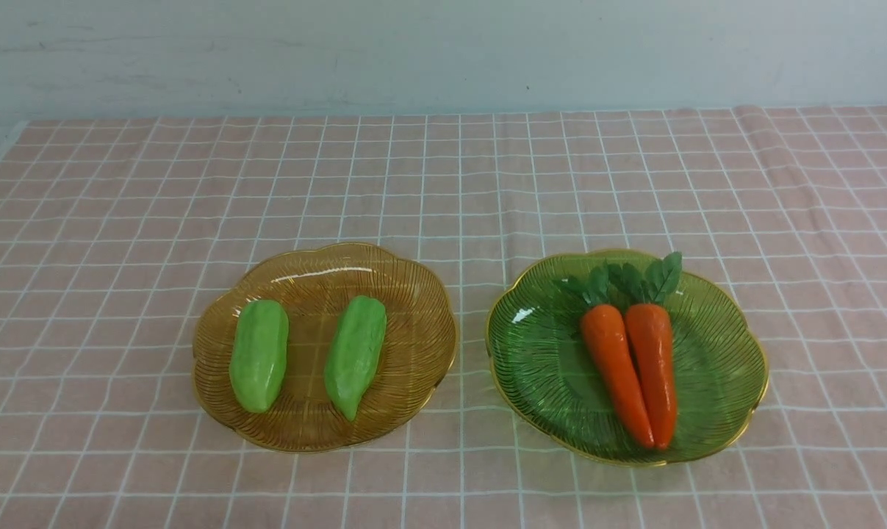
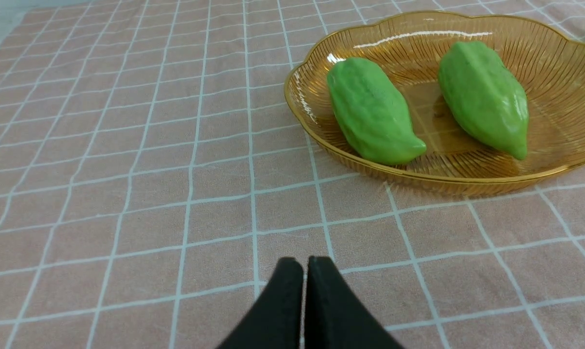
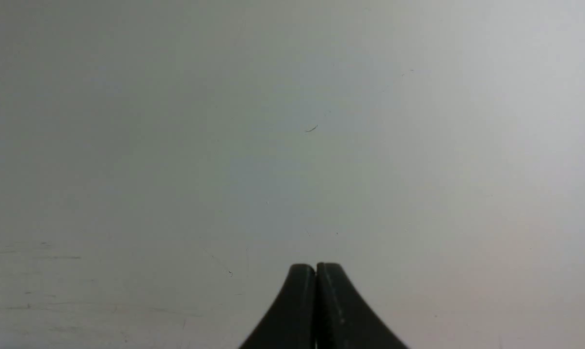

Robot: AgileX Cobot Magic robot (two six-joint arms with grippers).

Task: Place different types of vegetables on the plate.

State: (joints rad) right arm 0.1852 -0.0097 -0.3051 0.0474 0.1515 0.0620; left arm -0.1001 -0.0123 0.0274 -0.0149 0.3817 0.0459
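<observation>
Front view shows a pink checked tablecloth (image 1: 443, 184) with two ribbed glass plates side by side near the camera. Taking the amber plate (image 1: 414, 294) as the landmark: on it lie two light-green gourds, the left gourd (image 1: 259, 355) and the right gourd (image 1: 355, 355), apart from each other, both lengthwise with their narrow tips toward the camera. Just beside the amber plate, to its right and not touching it, sits the green plate (image 1: 730, 360). It holds two orange carrots pressed together, the left carrot (image 1: 616, 371) and the right carrot (image 1: 654, 367), tips toward the camera and green leaves (image 1: 627, 281) at the far end. Beyond both plates the cloth runs back to a pale wall (image 1: 443, 51).

Neither arm appears in this view. The left gripper (image 2: 305, 261) hovers over bare cloth on the near left side of the amber plate, its black fingers pressed together with nothing between them. The right gripper (image 3: 315, 267) is likewise fully closed and empty, facing only a plain grey surface (image 3: 292, 121).
</observation>
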